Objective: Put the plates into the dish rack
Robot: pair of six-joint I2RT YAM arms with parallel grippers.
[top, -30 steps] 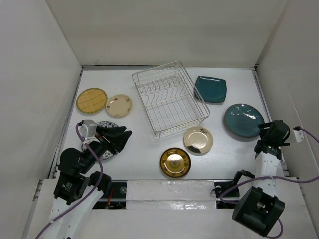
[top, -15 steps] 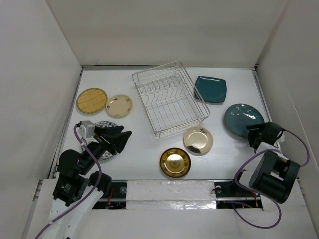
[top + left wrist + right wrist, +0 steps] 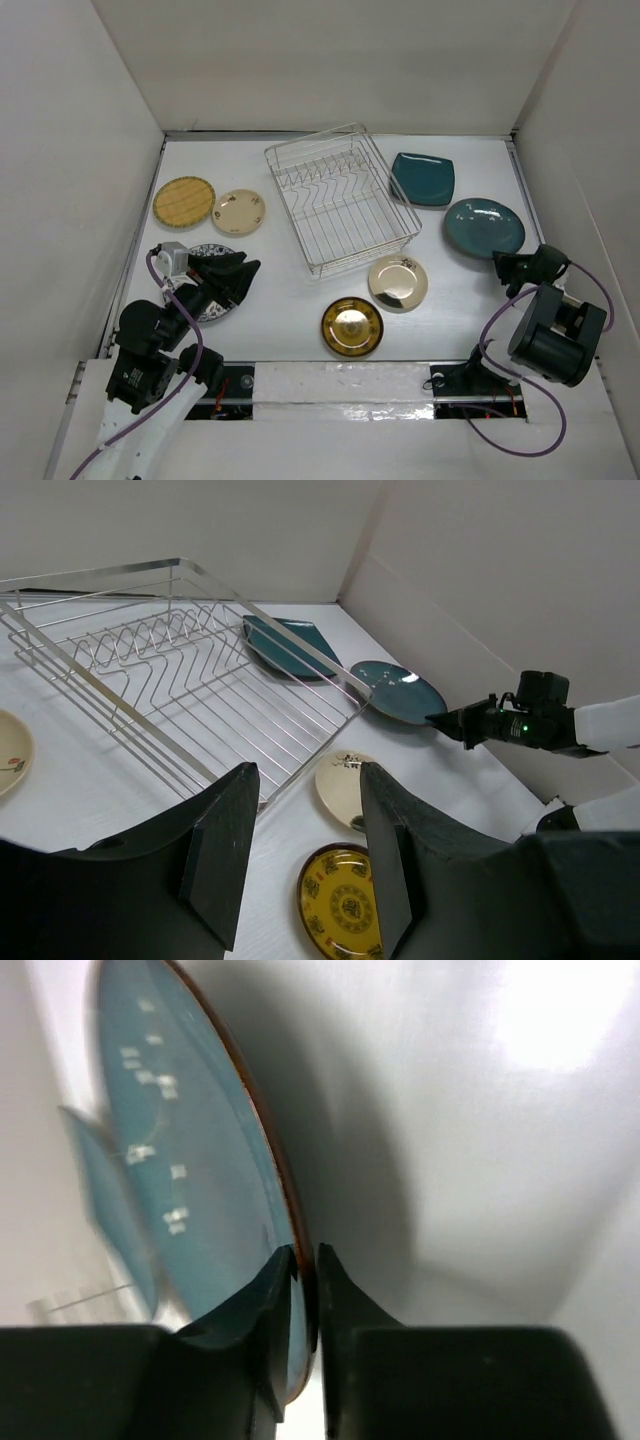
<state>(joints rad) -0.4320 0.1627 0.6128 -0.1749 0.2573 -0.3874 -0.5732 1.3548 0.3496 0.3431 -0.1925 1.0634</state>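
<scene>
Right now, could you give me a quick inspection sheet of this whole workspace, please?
Surface: white tabletop, plates spread across it.
Job's things: silver wire dish rack, no plates in it; square dark teal plate; round teal plate; pale champagne plate; shiny gold plate; yellow woven plate; cream speckled plate; white plate with blue pattern.
Clutter: nothing seen.
Grippers: left gripper open above the white plate with blue pattern; right gripper shut on the round teal plate's rim.
Cables: purple cables along both arms.
Surroundings: plain white walls on three sides.
</scene>
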